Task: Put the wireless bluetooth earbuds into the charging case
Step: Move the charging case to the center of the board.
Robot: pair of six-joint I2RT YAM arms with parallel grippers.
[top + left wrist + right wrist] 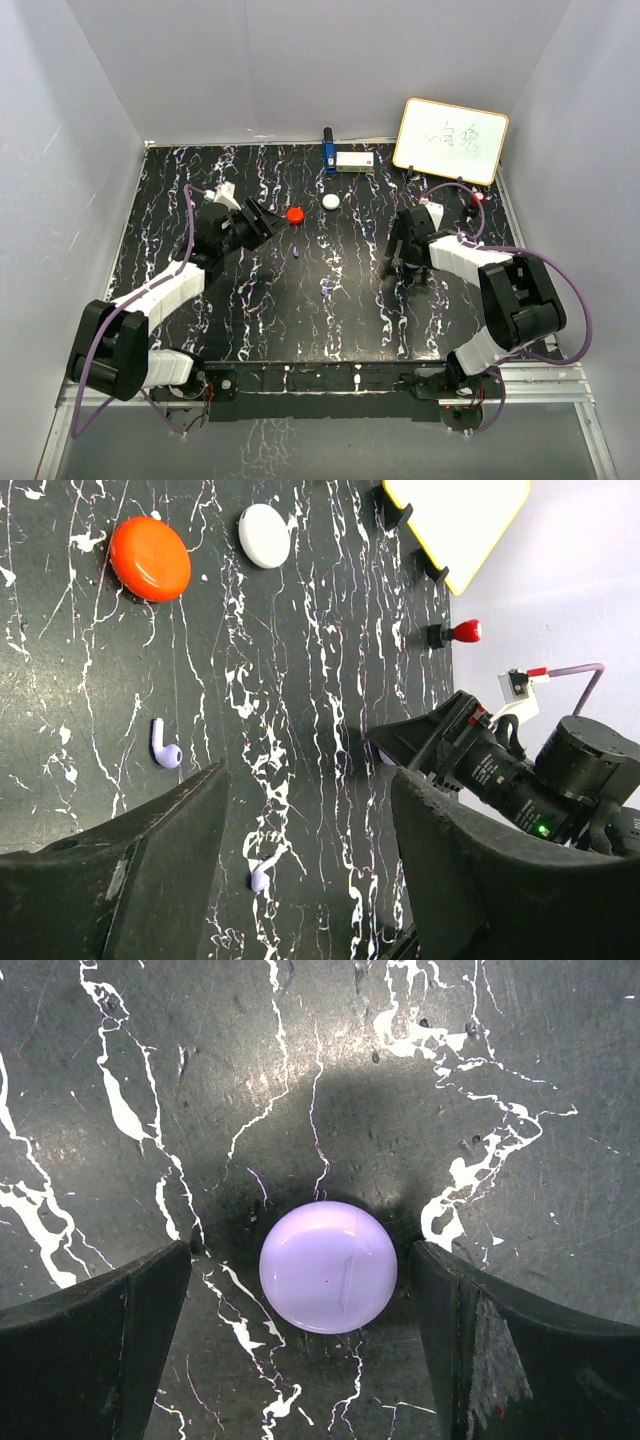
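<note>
Two tiny pale purple earbuds lie on the black marbled table: one [165, 745] left of my left gripper's left finger, the other [262, 872] on the table between its fingers. No red or white earbud shows. One earbud shows as a dot in the top view [298, 257]. My left gripper [310, 780] [268, 222] is open and empty above the table. A round, closed purple charging case [328, 1267] lies flat between the fingers of my right gripper [300, 1255] [400, 262], which is open, with gaps on both sides.
A round red pod [295, 214] [150, 558] and a round white pod [331, 201] [264, 535] lie beyond the left gripper. A whiteboard [450, 140] stands at the back right, a blue object [328, 150] and a white box [355, 160] at the back edge.
</note>
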